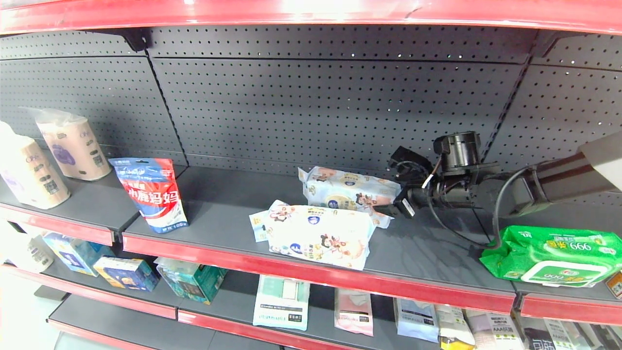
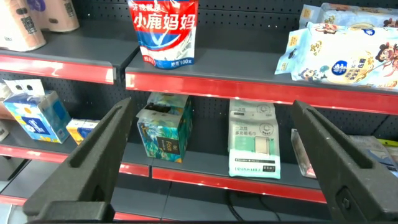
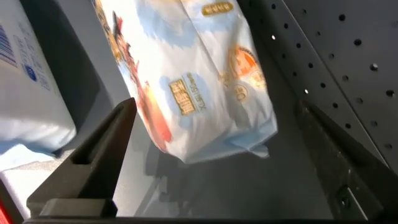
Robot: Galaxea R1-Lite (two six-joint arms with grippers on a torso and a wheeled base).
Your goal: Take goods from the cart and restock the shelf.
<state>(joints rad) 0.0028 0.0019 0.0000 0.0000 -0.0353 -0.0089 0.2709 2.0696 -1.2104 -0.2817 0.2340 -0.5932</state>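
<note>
Two white cartoon-printed wipes packs lie on the dark middle shelf (image 1: 427, 253). The front pack (image 1: 320, 236) sits near the red shelf edge, the rear pack (image 1: 347, 192) behind it near the pegboard. My right gripper (image 1: 391, 206) is at the rear pack's right end, open. In the right wrist view the rear pack (image 3: 199, 81) lies ahead of the right gripper (image 3: 217, 168), whose fingers stand wide apart; the front pack (image 3: 25, 81) is off to one side. My left gripper (image 2: 208, 168) is open and holds nothing, low in front of the shelf, where the packs (image 2: 348, 56) show.
A blue and red pouch (image 1: 153, 194) stands at the shelf's left end. A green wipes pack (image 1: 554, 253) lies at the right, under my right arm. Paper roll packs (image 1: 73, 143) stand far left. Boxes and packets (image 1: 192, 282) line the lower shelves. The pegboard wall (image 1: 316, 97) backs the shelf.
</note>
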